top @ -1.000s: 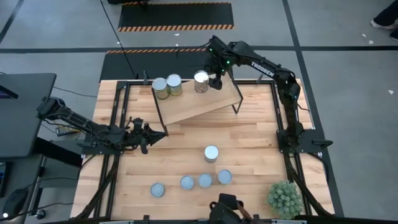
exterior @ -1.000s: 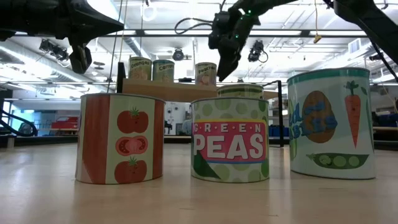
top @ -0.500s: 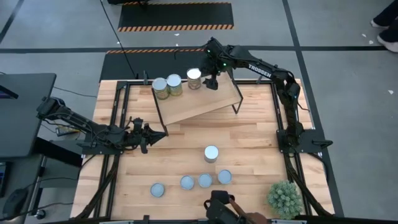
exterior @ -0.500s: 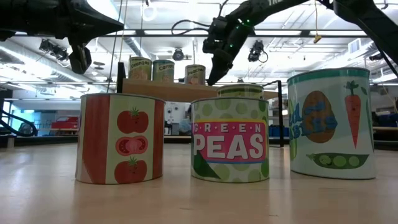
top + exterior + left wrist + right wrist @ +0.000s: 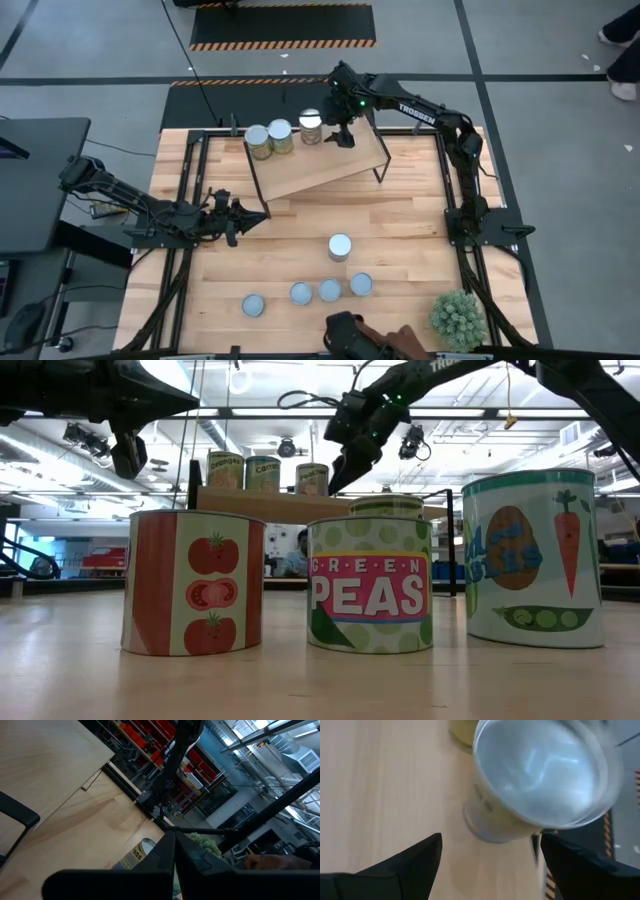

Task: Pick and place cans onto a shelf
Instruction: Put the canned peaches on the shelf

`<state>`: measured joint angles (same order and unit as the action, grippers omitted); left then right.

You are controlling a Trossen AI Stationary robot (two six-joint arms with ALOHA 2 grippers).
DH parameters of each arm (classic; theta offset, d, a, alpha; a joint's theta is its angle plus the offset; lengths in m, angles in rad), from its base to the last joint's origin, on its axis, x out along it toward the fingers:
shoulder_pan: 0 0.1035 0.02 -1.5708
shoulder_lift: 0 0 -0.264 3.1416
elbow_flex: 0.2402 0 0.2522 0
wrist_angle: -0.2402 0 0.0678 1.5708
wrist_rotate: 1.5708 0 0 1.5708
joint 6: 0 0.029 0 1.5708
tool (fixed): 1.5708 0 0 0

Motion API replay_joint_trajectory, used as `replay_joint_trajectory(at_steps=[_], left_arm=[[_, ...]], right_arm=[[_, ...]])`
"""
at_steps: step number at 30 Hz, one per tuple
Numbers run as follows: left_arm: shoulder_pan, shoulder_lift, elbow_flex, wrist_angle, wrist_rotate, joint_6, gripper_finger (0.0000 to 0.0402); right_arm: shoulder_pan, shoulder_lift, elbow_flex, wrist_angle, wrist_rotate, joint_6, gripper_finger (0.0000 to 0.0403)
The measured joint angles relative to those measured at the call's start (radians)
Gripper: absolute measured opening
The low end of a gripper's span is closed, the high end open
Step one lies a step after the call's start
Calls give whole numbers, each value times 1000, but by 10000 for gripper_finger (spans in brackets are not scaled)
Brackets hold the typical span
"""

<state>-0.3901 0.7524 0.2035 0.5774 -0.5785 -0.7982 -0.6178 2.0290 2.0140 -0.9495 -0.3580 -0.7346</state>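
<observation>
The shelf (image 5: 318, 165) is a light wood plank on black legs at the table's far side. Three cans stand on it in a row (image 5: 258, 141) (image 5: 281, 134) (image 5: 311, 125), and also show in the low view (image 5: 312, 478). My right gripper (image 5: 340, 131) is open just right of the third can (image 5: 542, 775). In the right wrist view (image 5: 490, 840) its fingers stand apart on either side of the can's lower end. Several cans stand on the table (image 5: 340, 247) (image 5: 301, 293). My left gripper (image 5: 236, 214) is shut and empty, well above the table's left (image 5: 174, 851).
A spiky green plant ball (image 5: 458, 318) sits at the near right corner. A dark object (image 5: 350, 340) shows at the near edge. In the low view, three table cans stand close in front: tomato (image 5: 195, 582), green peas (image 5: 370, 585) and vegetables (image 5: 535, 560).
My right gripper has gone a little toward the table's left along the shelf's far edge. The third can has gone with it and now stands upright next to the other two. The dark object at the near edge has shifted left.
</observation>
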Motion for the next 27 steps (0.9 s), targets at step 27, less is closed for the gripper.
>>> replay_joint_trajectory(at_steps=[27], left_arm=[[0, 0, 0, -1, 41, 49, 16]], right_arm=[[74, -15, -51, -57, 270, 131, 346]])
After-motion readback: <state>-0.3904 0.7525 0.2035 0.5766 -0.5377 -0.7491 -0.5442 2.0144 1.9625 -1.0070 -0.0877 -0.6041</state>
